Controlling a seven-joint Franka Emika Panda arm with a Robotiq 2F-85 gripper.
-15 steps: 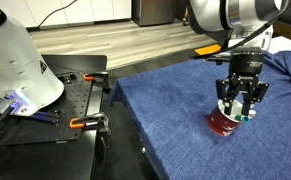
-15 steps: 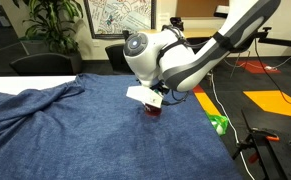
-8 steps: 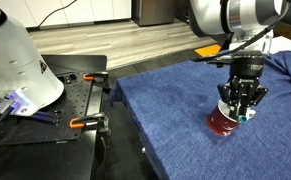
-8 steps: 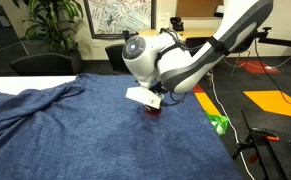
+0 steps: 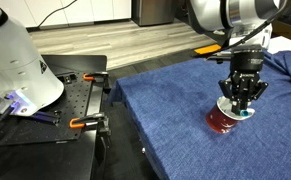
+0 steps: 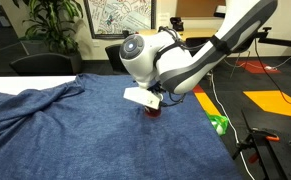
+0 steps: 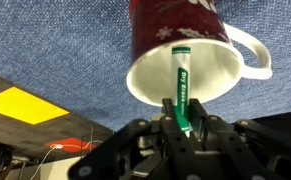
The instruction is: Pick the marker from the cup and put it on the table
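Green-tipped and white-barrelled, the marker [image 7: 180, 80] lies inside the cup [image 7: 150, 75], running from 12 to 6 o'clock in the wrist view. Its near end is pinched between the gripper's [image 7: 183, 121] fingers. The cup's handle juts out at 3 o'clock. Only the marker's end seems to be gripped, so it could swivel or slip back. A skewed lift might catch the rim and tip the cup onto the blue cloth table [image 5: 165, 110].

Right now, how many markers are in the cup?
1. One marker lies inside the cup, its near end pinched in the claw. The wrist view shows no other in there, though the claw hides the cup's lower rim.
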